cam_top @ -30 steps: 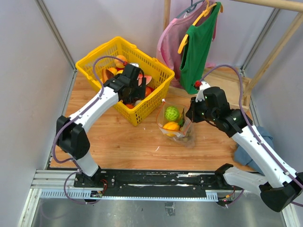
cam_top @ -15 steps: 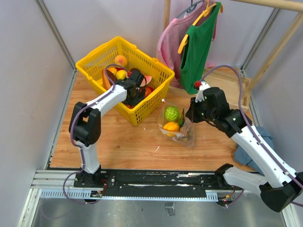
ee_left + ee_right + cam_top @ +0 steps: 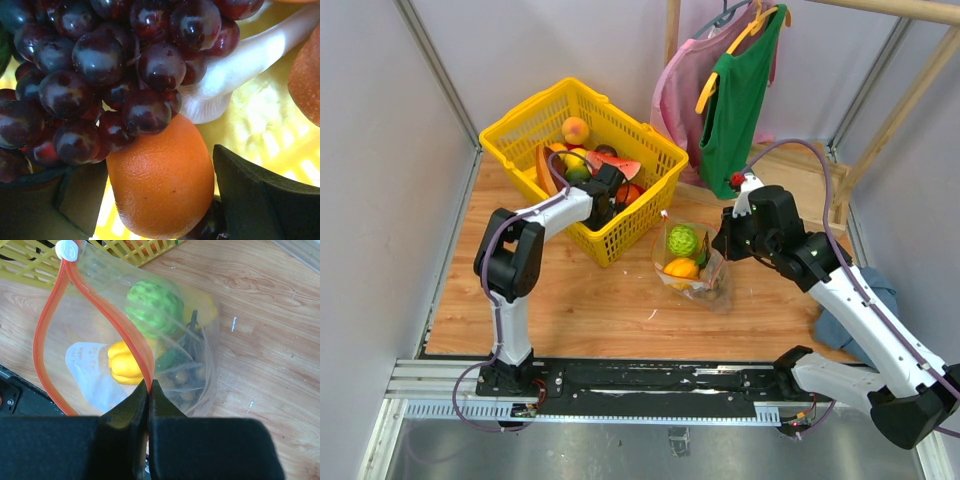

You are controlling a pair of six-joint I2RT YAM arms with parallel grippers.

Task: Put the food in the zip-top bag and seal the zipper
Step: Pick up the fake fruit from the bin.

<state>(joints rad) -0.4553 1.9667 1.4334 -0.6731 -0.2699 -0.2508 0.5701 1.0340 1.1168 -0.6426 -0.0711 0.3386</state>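
The left end effector (image 3: 608,205) has sunk deeper into the basket (image 3: 632,232), jaws wide either side of one orange (image 3: 160,177) under dark grapes (image 3: 100,75). The bag (image 3: 197,365) sits on the counter (image 3: 570,300) just right of the basket, mouth gaping upward, its zipper (image 3: 36,340) running from the basket side rightward to the right end effector (image 3: 148,386), which pinches it tight. Inside: one green ball (image 3: 152,307), one yellow pepper (image 3: 125,362), one olive grape bunch (image 3: 182,375)
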